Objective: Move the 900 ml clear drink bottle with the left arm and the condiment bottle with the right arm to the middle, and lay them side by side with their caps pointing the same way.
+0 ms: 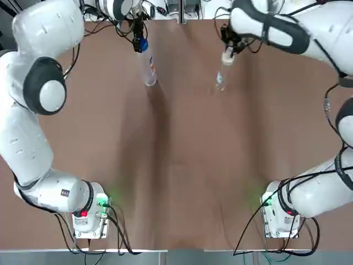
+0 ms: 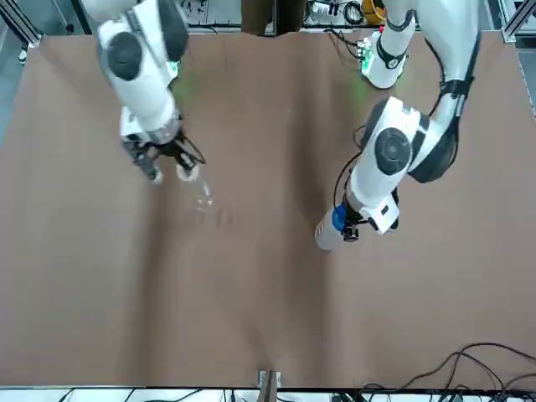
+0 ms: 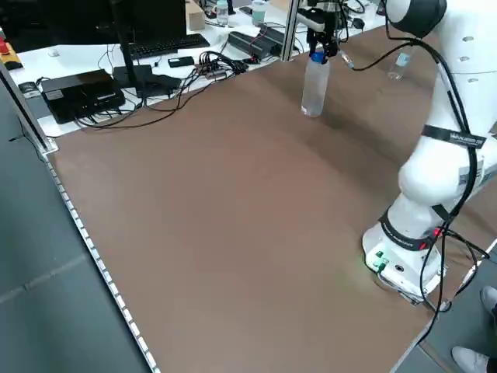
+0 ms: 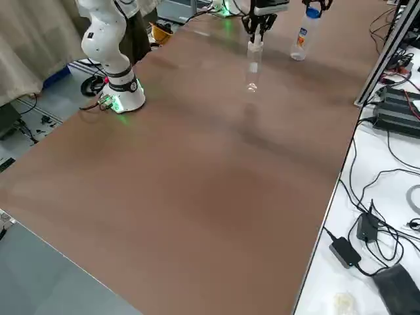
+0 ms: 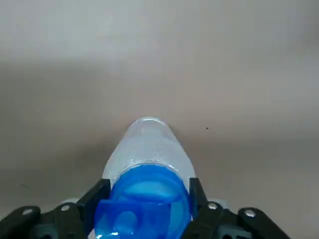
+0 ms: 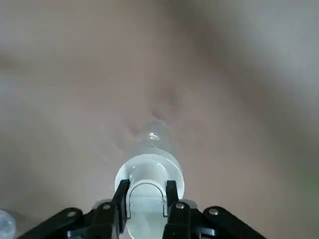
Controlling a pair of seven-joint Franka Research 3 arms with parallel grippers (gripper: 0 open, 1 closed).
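The clear drink bottle [image 1: 148,69] with a blue cap [image 5: 143,206] hangs upright above the far left part of the table, my left gripper [image 1: 139,40] shut on its neck. It also shows as the drink bottle [image 3: 314,84] in the left side view and the drink bottle [image 2: 328,230] in the front view. The slim clear condiment bottle [image 1: 223,72] with a white cap [image 6: 147,191] hangs at the far right, held at its top by my right gripper [image 1: 228,48], which is shut on it. The condiment bottle [image 4: 252,65] is lifted off the table.
The brown table [image 1: 182,165] spreads wide between the two arm bases [image 1: 88,212]. Cables, a keyboard and boxes [image 3: 85,89] lie on the white bench past the table's far edge. More cables and a power brick [image 4: 374,223] sit beside the table.
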